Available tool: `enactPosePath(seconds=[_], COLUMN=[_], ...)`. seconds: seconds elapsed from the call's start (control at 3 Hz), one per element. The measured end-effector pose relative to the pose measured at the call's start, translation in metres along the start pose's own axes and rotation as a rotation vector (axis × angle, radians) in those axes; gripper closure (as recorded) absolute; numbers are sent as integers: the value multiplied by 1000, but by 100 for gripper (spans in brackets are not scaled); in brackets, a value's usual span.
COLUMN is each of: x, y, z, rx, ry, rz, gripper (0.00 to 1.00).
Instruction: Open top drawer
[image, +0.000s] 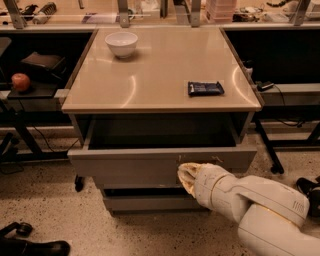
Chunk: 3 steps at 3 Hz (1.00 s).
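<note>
Operator: step status?
Tech: Pull phase, prob. near end. Loc: top drawer (130, 170) directly below tabletop (160, 75), its front fwd of tabletop edge, interior exposed. Next move needs a short straight pull, or release.
Operator: gripper?
Tech: gripper (186, 176) below tabletop front edge, touching drawer front right of ctr. Jaw state: cannot tell.

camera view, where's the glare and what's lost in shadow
Camera view: curved glare streaks cross the tabletop left of centre and near its right edge. The top drawer is pulled out, its interior in deep shadow under the top, so any contents cannot be told. The gripper is well lit against the drawer front, right of centre.
</note>
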<state>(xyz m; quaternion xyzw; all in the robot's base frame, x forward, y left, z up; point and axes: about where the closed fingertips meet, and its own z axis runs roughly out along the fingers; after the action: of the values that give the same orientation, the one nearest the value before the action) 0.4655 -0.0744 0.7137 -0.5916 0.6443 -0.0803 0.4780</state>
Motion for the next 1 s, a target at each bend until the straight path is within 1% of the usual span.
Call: enactPosePath(seconds=[0.33,0.67,1.0], x=[0,-3,-2], y=[0,-1,-4], z=[0,1,16], rx=[0,-1,-28], ry=[0,0,15], rz=[0,-9,-24], gripper=[11,0,0])
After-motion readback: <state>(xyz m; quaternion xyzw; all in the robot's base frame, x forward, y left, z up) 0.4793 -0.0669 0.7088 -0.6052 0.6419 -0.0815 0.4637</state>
